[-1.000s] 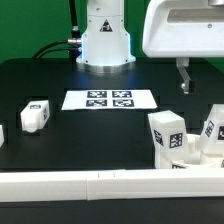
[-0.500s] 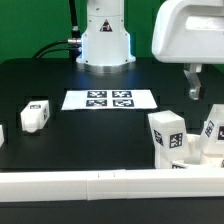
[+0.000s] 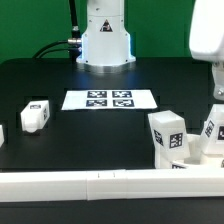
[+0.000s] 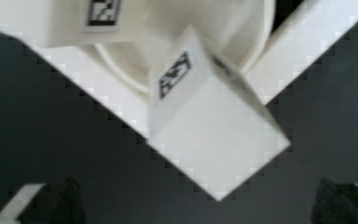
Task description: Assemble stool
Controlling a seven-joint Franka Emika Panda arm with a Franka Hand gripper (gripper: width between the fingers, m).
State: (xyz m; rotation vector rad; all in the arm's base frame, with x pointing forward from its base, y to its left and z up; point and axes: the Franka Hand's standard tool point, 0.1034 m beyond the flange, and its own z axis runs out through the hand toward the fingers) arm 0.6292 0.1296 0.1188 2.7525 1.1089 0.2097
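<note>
Chunky white plastic legs point(image 3: 168, 138), square-edged and tagged in black and white, cluster at the exterior view's lower right on the matte black worktop point(image 3: 40, 80), just behind a long white rail point(image 3: 100, 185). Another leg point(image 3: 35, 115) stands apart at the left. The flat marker board point(image 3: 110, 99) lies mid-frame. Only the wrist view shows both jaws: spread wide, empty, near a leg's sharp corner point(image 4: 211, 150).

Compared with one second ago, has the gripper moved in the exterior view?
Yes. The gripper has shifted toward the exterior view's right, farther from the marker board, which stays in place.
</note>
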